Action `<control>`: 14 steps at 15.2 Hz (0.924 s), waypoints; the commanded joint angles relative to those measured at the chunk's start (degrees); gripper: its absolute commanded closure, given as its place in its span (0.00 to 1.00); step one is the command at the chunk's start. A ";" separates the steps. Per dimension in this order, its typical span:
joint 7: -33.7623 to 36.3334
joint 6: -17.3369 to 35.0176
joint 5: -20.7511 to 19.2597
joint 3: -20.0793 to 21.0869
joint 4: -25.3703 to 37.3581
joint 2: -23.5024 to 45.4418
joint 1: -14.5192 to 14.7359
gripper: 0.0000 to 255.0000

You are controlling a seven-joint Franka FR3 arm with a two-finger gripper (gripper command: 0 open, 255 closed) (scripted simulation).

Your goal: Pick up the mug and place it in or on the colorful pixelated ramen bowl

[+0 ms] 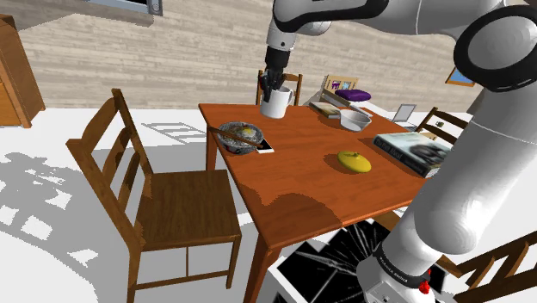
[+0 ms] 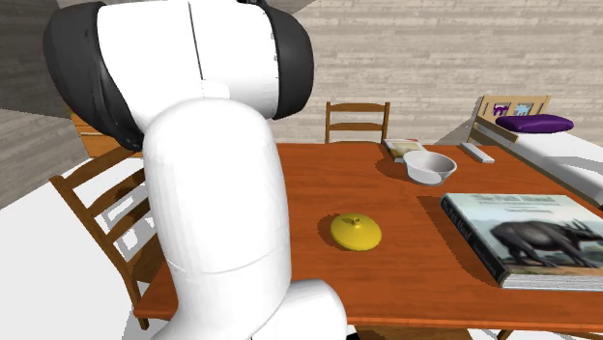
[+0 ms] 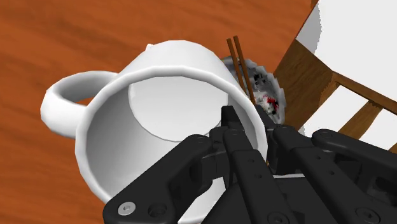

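My gripper (image 1: 274, 84) is shut on the rim of a plain white mug (image 1: 275, 103), which hangs over the far end of the wooden table (image 1: 301, 185). In the wrist view one finger (image 3: 228, 116) sits inside the mug (image 3: 159, 114) and the other outside its wall, with the handle pointing away from them. The pixelated ramen bowl (image 1: 241, 136), with brown chopsticks across it, stands on the table near its left edge in the shoulder view, lower than the mug and to its left. Part of the bowl (image 3: 264, 89) peeks out just behind the mug's rim.
On the table lie a yellow lidded dish (image 1: 354, 161), a white bowl (image 1: 355, 120), a small book (image 1: 325, 108) and a large book (image 1: 413, 151). Wooden chairs stand at the table's left side (image 1: 159, 198) and far end (image 2: 358, 121). A bed with a purple pillow (image 2: 533, 123) lies beyond.
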 commanded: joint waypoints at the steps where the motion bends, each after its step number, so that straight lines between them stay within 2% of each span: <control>1: 1.39 -1.27 0.04 0.64 5.30 3.99 0.70 1.00; 7: 4.90 -7.23 -0.20 1.99 24.65 17.40 2.84 1.00; 14: 4.92 -1.54 -0.20 1.98 18.36 16.79 2.85 1.00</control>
